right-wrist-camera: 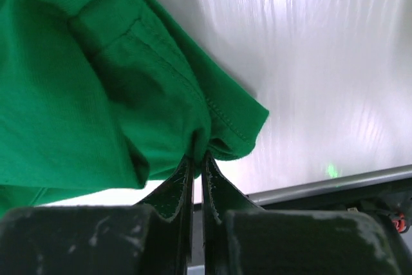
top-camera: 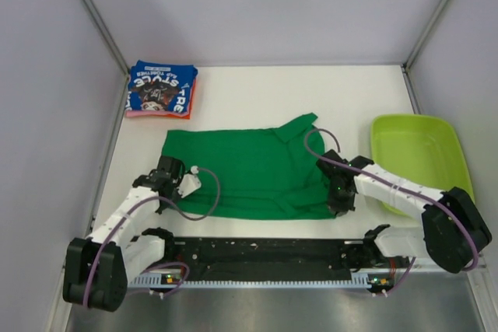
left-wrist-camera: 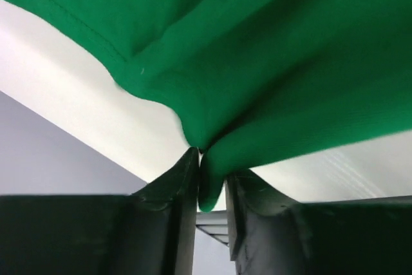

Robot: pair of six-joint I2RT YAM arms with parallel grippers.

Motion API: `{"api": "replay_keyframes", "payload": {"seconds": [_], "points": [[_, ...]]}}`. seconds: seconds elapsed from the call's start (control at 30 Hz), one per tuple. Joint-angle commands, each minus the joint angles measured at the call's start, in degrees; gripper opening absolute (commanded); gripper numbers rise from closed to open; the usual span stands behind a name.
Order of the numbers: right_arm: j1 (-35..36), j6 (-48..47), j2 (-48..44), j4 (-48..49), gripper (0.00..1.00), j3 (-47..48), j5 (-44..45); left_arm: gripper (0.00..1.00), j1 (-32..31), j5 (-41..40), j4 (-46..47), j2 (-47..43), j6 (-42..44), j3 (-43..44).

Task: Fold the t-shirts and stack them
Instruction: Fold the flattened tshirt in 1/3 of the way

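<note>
Along the near hem of the green t-shirt (top-camera: pixel 249 172), only the right jaws grip cloth; I'd close the left jaws on it too, then raise both evenly, keeping it taut.

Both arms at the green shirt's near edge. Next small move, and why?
Probably close the left gripper on the cloth, then lift both together and carry that edge toward the far side: only the right gripper pinches the near edge of the green t-shirt, which lies spread flat.

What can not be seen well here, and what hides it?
- Orange-pink cloth shirt: top view, under folded blue printed t-shirt; only its edge shows.
- Plain green cloth t-shirt's near corners: top view, under left gripper, right gripper.
- Lime-green plastic tub's near rim: top view, behind right arm.
</note>
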Motion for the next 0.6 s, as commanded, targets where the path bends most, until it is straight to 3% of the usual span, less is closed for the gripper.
{"api": "replay_keyframes", "payload": {"seconds": [0.0,0.07,0.2,0.33,0.4,0.5,0.57], "points": [[2.6,3.6,-4.1,-6.5,0.04,-1.0,-3.4,0.39,0.5,-4.9,-0.6,-0.8,0.5,-0.1],[2.7,3.7,-6.6,-8.5,0.20,-0.1,-3.6,0.48,0.5,-4.1,-0.8,0.4,0.6,2.4],[2.7,2.8,-10.9,-13.1,0.41,5.4,-1.6,0.55,-0.9,3.5,-4.9,3.6,-0.7,13.2],[2.7,1.0,-11.5,-14.1,0.52,10.6,1.9,0.58,-11.2,16.1,-9.1,4.6,-1.0,24.3],[2.6,0.8,-10.2,-13.9,0.42,12.0,4.2,0.59,-18.1,24.6,-9.2,4.9,-0.3,28.2],[1.6,1.5,-10.7,-9.4,0.00,10.9,5.2,0.61,-29.8,35.4,-5.6,6.4,0.4,31.6],[-0.8,1.8,-11.3,-4.9,0.00,6.8,2.1,0.62,-38.5,38.6,-1.3,8.3,1.4,31.7]]}}
